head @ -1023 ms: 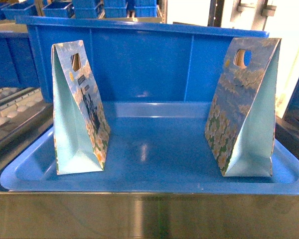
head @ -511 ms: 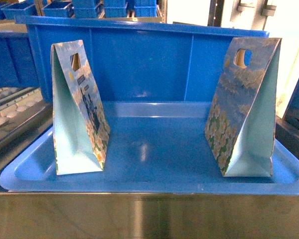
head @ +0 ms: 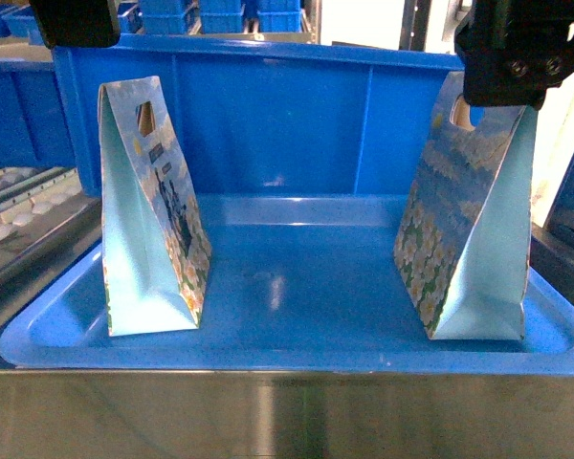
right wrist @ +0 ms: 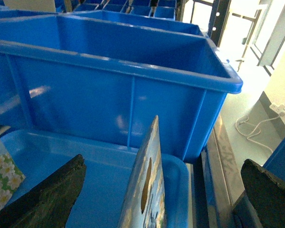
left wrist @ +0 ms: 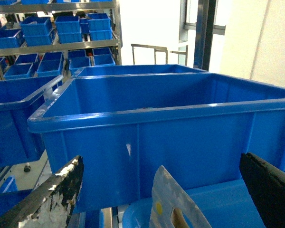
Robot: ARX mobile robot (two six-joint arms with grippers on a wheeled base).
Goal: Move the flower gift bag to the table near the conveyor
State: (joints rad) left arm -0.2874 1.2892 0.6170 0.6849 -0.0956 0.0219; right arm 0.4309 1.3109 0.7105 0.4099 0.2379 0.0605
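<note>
Blue bins [head: 268, 115] back my tray [head: 297, 354], where two upright flower-printed bags [head: 153, 220] [head: 469, 229] stand apart, each beneath a wide-open gripper [left wrist: 161, 190] [right wrist: 161, 190].

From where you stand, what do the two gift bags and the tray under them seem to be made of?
Both gift bags look like printed paper or thin card: sharp creases, die-cut handle holes. The tray looks like glossy moulded plastic, with reflections on its floor.
</note>
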